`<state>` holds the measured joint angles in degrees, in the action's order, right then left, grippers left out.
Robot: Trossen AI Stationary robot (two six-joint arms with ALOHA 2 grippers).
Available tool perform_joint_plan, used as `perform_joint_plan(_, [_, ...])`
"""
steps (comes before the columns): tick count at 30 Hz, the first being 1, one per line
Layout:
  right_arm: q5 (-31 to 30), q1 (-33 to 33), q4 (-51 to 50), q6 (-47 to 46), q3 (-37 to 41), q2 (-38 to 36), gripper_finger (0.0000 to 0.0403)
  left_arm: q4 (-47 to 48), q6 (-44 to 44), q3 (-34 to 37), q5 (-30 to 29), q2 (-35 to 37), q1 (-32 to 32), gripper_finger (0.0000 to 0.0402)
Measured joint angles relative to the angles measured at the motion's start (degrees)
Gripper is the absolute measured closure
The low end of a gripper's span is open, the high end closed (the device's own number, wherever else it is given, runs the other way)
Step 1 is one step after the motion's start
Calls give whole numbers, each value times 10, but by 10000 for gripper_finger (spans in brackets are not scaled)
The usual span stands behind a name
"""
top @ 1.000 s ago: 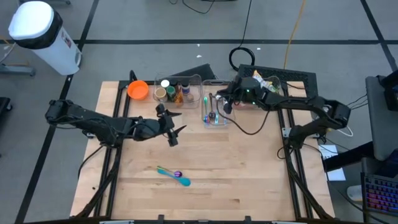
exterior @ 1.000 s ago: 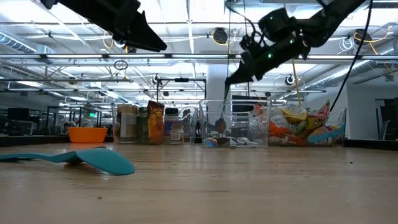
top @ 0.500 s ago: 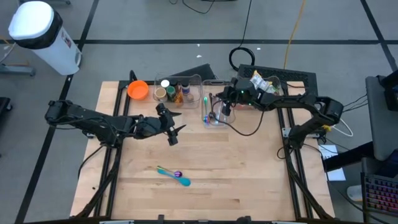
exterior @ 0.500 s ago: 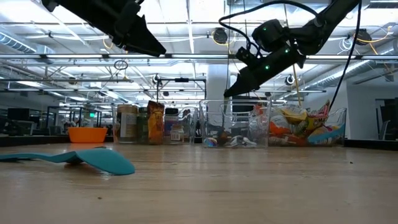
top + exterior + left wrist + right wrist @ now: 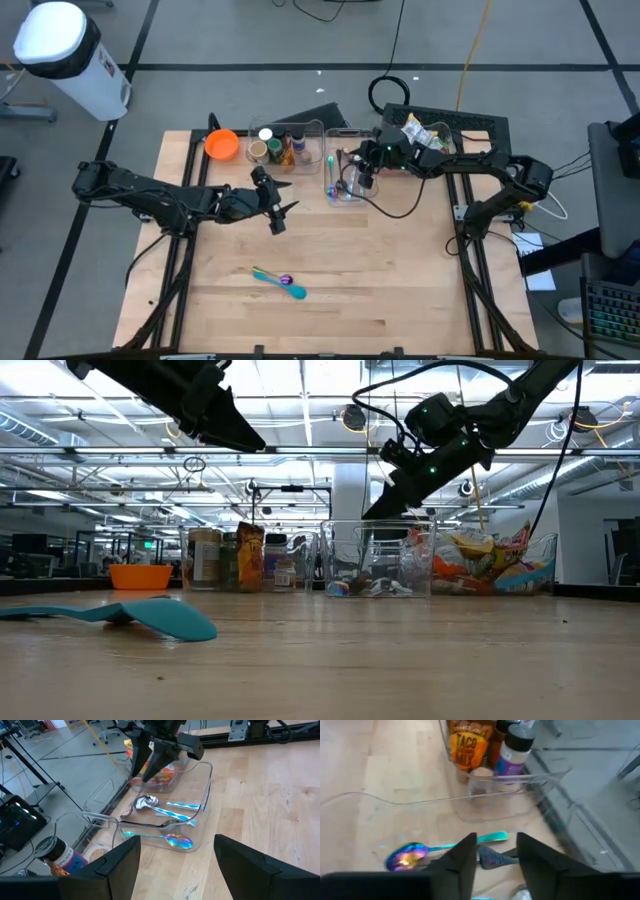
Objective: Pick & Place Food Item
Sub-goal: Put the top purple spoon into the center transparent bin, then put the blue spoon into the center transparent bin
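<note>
Hovering above the clear utensil bin (image 5: 345, 178) at the back of the wooden table (image 5: 400, 270), the right gripper (image 5: 362, 178) points down toward the cutlery inside; its wrist view shows the two dark fingers (image 5: 465, 857) parted with a gap between them and nothing in it, so it is released. Inside that bin lie an iridescent spoon (image 5: 177, 840), a metal spoon (image 5: 145, 801) and other utensils (image 5: 490, 857), all resting on the bin floor. Just beside it, on the right arm's side, another clear bin holds snack packets (image 5: 480, 565). On the other side stands a clear bin with jars and bottles (image 5: 278, 148), among them a taco mix packet (image 5: 468, 745), and beyond that an orange bowl (image 5: 222, 144). The left gripper (image 5: 280, 210) hangs over the bare middle of the table, well apart from the bins, its fingers (image 5: 117, 865) spread wide and empty. Nearer the front edge a teal spatula (image 5: 280, 282) lies flat on the wood with a small purple object (image 5: 286, 280) on it; the low view shows the spatula (image 5: 130, 615) resting on the tabletop, far from both grippers. A white bin (image 5: 70, 55) stands on the floor off the table's back left corner
</note>
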<state>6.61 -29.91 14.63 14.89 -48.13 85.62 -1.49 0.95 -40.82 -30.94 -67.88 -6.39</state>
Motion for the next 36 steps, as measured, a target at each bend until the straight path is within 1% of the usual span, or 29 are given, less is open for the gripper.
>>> perform_joint_plan(3, [24, 0, -1, -36, 0, 0, 228, 0, 0, 0, 0, 0, 0, 146])
perform_joint_plan(7, [62, 0, -1, -75, 0, 0, 183, 0, 0, 0, 0, 0, 0, 146])
perform_joint_plan(10, [72, 0, 1, -95, 0, -1, 159, 0, -6, 0, 0, 0, 0, 146])
perform_joint_plan(14, [72, 8, 2, -97, 0, -11, 141, 0, -15, 0, 3, 0, -1, 146])
perform_joint_plan(16, [72, 19, 0, -95, 1, -25, 137, 0, -16, 0, 21, 0, -4, 146])
perform_joint_plan(18, [72, 37, 6, -89, 1, -42, 136, 0, -26, 0, 55, 0, -9, 146])
perform_joint_plan(20, [72, 57, 5, -76, 1, -61, 137, 2, -37, 0, 110, 0, -16, 147])
perform_joint_plan(25, [72, 119, 7, -63, 1, -109, 146, 42, -76, 0, 286, 0, -38, 147])
perform_joint_plan(27, [71, 144, 5, -63, 1, -121, 148, 69, -92, 0, 330, -2, -56, 146])
perform_joint_plan(29, [71, 168, 5, -63, 1, -130, 151, 98, -102, 0, 340, -11, -81, 147])
perform_joint_plan(31, [71, 192, 9, -63, 1, -132, 151, 133, -110, 1, 334, -25, -111, 146])
perform_joint_plan(36, [66, 239, 11, -63, 1, -131, 152, 171, -140, 1, 319, -87, -179, 147])
